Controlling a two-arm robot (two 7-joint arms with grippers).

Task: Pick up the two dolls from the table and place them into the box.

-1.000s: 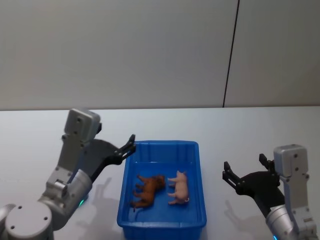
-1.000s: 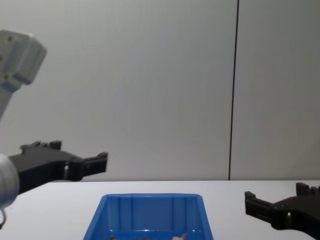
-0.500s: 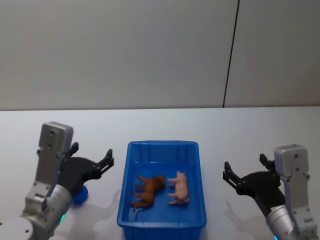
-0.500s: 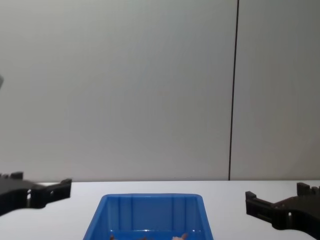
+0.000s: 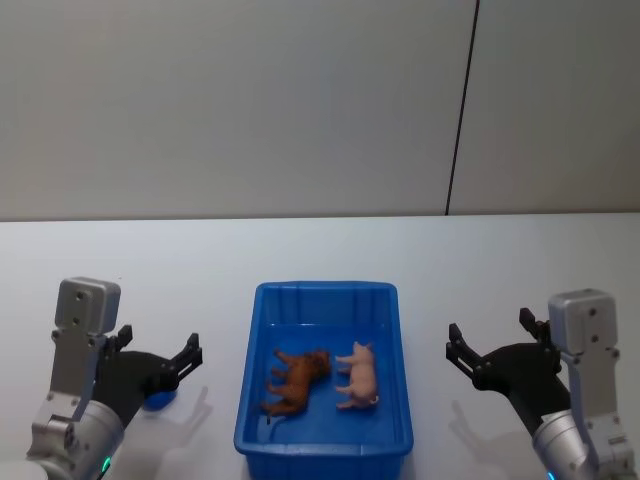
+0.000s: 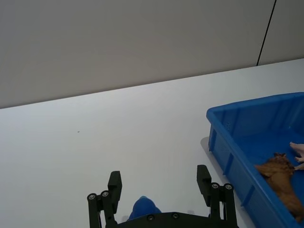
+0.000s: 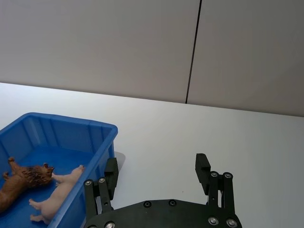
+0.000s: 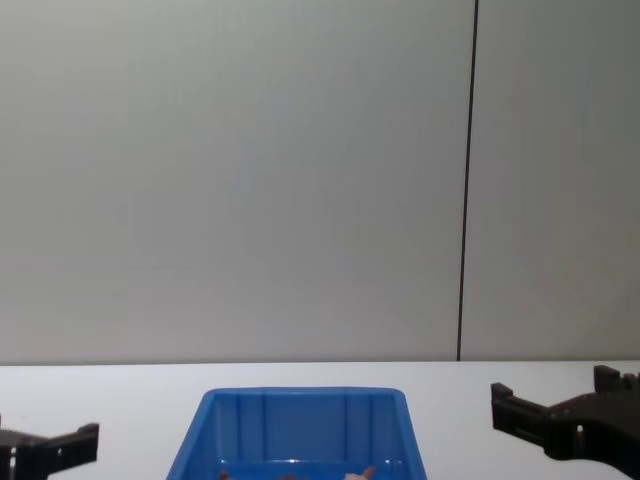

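Both dolls in box [image 5: 322,300]: brown doll [image 5: 296,381] and pink doll [image 5: 357,375] side by side on blue floor; task looks complete. Left gripper [image 5: 160,362] wide open, empty, low over table [image 5: 200,260] left of box, small blue object [image 5: 158,399] beneath it; right gripper [image 5: 490,346] wide open, empty, right of box. Advice for wrap-up: keep arms clear of rim; avoid nudging box; park outward.

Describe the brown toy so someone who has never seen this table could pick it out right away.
Find the bright blue box in the middle of the white table. Two small animal figures lie side by side on its floor. The brown toy is the dark, shaggy one nearer the robot's left; its neighbour, the pink toy, is pale and smooth.
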